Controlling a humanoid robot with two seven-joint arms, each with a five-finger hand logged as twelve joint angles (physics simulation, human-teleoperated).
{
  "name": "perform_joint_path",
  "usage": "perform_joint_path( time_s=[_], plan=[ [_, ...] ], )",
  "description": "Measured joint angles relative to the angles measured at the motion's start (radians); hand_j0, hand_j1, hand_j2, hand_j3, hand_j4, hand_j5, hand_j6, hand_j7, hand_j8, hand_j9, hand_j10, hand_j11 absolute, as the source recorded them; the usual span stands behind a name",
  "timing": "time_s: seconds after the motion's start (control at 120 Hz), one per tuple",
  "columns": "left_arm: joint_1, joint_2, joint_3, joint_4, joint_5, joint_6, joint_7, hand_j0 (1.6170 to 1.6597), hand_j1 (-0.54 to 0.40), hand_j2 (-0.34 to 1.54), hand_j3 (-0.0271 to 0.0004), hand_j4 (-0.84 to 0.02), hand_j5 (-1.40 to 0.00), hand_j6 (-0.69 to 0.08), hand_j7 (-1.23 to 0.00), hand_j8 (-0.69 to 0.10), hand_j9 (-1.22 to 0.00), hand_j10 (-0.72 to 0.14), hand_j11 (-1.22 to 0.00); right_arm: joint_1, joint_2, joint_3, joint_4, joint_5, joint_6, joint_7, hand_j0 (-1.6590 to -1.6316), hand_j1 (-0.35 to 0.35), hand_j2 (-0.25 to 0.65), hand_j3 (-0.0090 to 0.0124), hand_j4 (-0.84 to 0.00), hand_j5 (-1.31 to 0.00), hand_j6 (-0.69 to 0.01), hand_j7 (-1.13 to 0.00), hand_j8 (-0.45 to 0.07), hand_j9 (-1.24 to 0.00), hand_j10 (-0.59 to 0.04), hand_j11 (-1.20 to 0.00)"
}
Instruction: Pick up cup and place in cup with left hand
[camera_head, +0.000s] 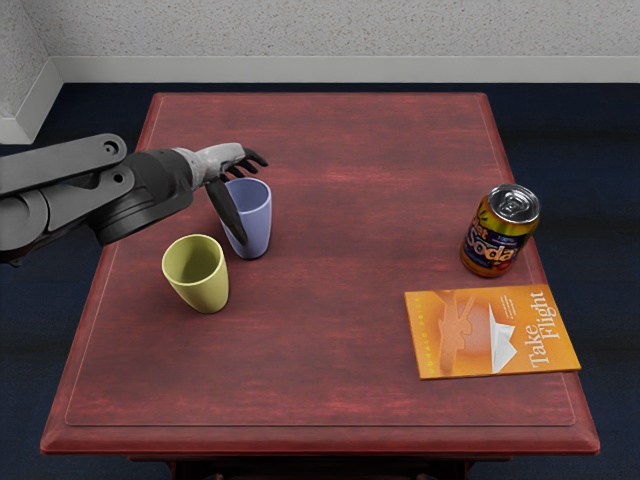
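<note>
I have my left hand (222, 168) at the blue cup (257, 222), left of centre in the upper half of the frame, its arm reaching in from the left edge. The hand is wide: the fingers stretch out above the far side of the rim, while the thumb hangs down across the cup's near left side. I can't tell from here whether the thumb touches it. The blue cup stands upright on the counter (330, 360), mouth up, its long axis vertical and its narrow end down. Below it and to its left in the frame, the yellow cup (207, 288) stands the same way, mouth up, base toward me, with its long axis leaning in my view from upper left to lower right. I count two cups, one soda can (487, 240) upright at the right, and one orange book (450, 340) lying flat at the lower right, just below the can.
</note>
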Motion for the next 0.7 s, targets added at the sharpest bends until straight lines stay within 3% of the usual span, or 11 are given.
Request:
perform_joint_path(
  time_s=[0.517, 0.7],
  plan=[
    [-0.007, -0.002, 0.012, -0.001, 0.0, -0.006, 0.0, 1.658, -0.068, 0.07, 0.0, -0.353, -0.46, -0.353, -0.46, -0.354, -0.46, -0.353, -0.46, 0.0, 0.0, 0.0, 0.0, 0.0, 0.0, 0.0, -1.6581, -0.349, 0.0, 0.0, 0.0, 0.0, 0.0, 0.0, 0.0, 0.0, 0.0, 0.0],
    [-0.009, 0.0, 0.014, -0.005, 0.0, -0.007, 0.0, 1.6561, -0.101, 0.08, 0.0, -0.419, -0.55, -0.298, -0.56, -0.356, -0.56, -0.415, -0.56, 0.0, 0.0, 0.0, 0.0, 0.0, 0.0, 0.0, -1.6581, -0.349, 0.0, 0.0, 0.0, 0.0, 0.0, 0.0, 0.0, 0.0, 0.0, 0.0]
  ],
)
